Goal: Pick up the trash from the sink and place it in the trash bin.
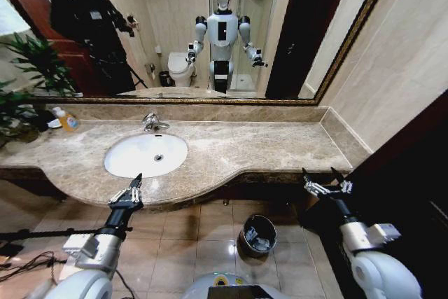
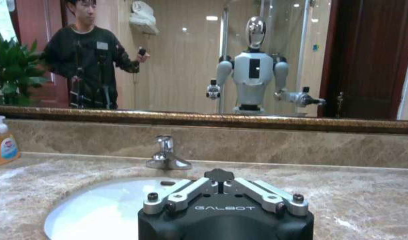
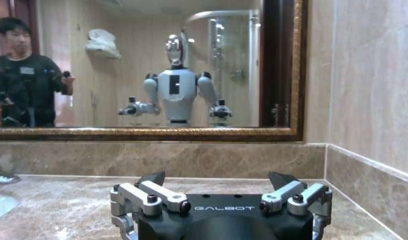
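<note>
The white oval sink (image 1: 133,162) is set in the marble counter, its basin bare around the drain. My left gripper (image 1: 137,178) hovers at the counter's front edge, just before the sink (image 2: 90,212), fingers shut together with nothing in them (image 2: 219,174). My right gripper (image 1: 322,175) is held open and empty off the counter's right end (image 3: 217,179). The trash bin (image 1: 245,232), dark and round with a shiny rim, stands on the floor tiles below the counter between my arms. Pale pieces of trash (image 1: 259,241) lie inside it.
A chrome faucet (image 1: 152,124) stands behind the sink. A yellow-orange soap bottle (image 1: 68,120) sits at the counter's back left beside a plant (image 1: 24,75). A mirror spans the wall behind; a marble wall closes the right side. Cables (image 1: 28,264) lie on the floor left.
</note>
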Controlling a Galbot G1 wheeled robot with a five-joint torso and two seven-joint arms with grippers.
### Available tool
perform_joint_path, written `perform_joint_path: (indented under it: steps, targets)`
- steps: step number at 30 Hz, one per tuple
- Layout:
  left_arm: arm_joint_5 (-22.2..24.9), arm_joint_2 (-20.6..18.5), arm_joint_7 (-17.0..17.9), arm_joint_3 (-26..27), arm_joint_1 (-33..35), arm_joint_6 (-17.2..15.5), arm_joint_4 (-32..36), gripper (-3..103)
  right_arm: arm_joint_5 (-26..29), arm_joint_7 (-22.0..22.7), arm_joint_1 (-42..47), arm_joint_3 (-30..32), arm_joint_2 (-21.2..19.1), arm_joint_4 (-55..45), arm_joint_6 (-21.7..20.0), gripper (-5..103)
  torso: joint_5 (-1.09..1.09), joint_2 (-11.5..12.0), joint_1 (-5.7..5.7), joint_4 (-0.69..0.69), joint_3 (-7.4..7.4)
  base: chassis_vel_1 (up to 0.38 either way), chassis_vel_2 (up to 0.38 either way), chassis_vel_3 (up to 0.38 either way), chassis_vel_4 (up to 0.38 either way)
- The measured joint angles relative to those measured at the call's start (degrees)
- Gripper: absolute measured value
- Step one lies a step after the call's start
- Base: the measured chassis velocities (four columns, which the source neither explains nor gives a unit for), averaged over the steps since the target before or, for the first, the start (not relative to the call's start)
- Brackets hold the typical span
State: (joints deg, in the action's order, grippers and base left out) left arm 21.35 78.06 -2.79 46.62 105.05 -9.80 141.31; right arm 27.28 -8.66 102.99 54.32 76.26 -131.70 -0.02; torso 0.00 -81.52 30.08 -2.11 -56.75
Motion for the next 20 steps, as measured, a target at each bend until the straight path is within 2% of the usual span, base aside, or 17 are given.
perform_joint_path:
  steps: [5,20]
  targets:
    - [0.00,0.00,0.00,0.00,0.00,0.00,0.00,0,-0.33,2.14,-0.04,-0.54,0.37,-0.20,0.19,100,0.00,0.00,0.00,0.00,0.00,0.000,0.000,0.000,0.000]
    - [0.00,0.00,0.00,0.00,0.00,0.00,0.00,0,-0.59,2.41,-0.18,-0.73,0.41,-0.21,0.31,100,0.00,0.00,0.00,0.00,0.00,0.000,0.000,0.000,0.000]
